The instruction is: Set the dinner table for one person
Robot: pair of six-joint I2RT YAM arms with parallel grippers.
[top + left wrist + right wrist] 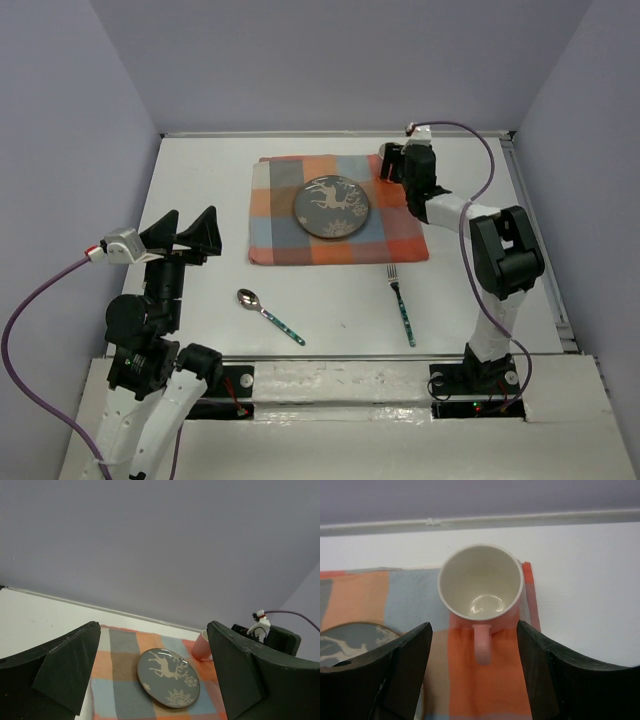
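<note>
Nearest the arm bases, a spoon (270, 315) and a fork (401, 305) lie on the bare dinner table (205, 165), well apart from each other. The spoon is just right of the left gripper (190, 222) and closer to the bases. The fork is well short of the right gripper (393, 165), on its near side.

The left gripper hangs above the table's left part with its fingers spread wide and nothing between them. Ahead of it and to its right lies an orange, grey and blue checked cloth (285, 235). A grey plate (331, 207) with a pale deer pattern sits at the cloth's middle.

Farther back, the right gripper (472, 635) points nearly level over the cloth's far right corner, fingers apart. A pink cup (481, 582) (cream inside) stands upright on that corner, just beyond the fingertips. Its handle points back into the gap between them, and neither finger touches it. The plate is near that gripper's left side. Past the cup, white tabletop runs on to the back wall.
</note>
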